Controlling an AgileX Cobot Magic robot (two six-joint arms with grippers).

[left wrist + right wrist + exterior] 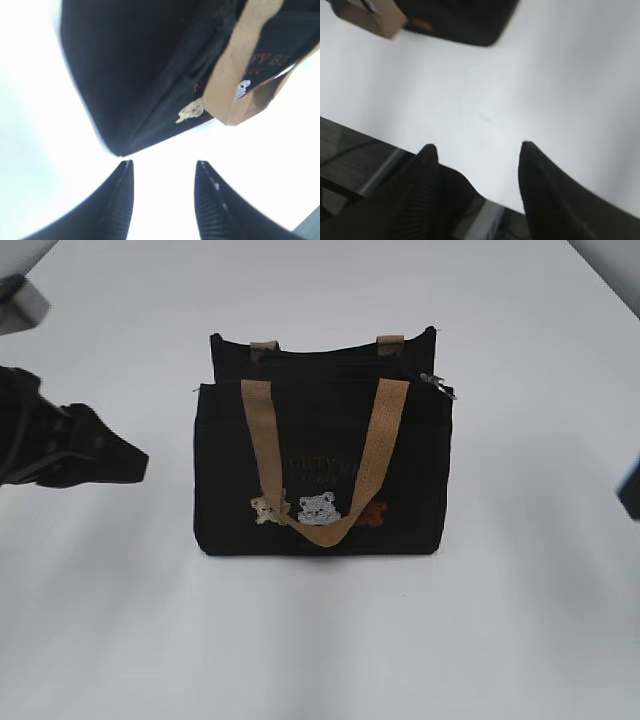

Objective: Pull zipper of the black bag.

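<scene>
The black bag (320,470) stands upright in the middle of the white table, with two tan handles and embroidered bears on its front. The small silver zipper (438,386) sits at the bag's top right corner. My left gripper (140,465) is open and empty, a little to the left of the bag; in the left wrist view the left gripper (162,167) is just short of the bag's lower corner (120,145). My right gripper (477,147) is open and empty over bare table, far from the bag (465,20); only its edge (630,490) shows in the exterior view.
The white table (320,640) spreads around the bag. The table's near edge and a dark area below it (350,160) show in the right wrist view. My left arm is at the far left.
</scene>
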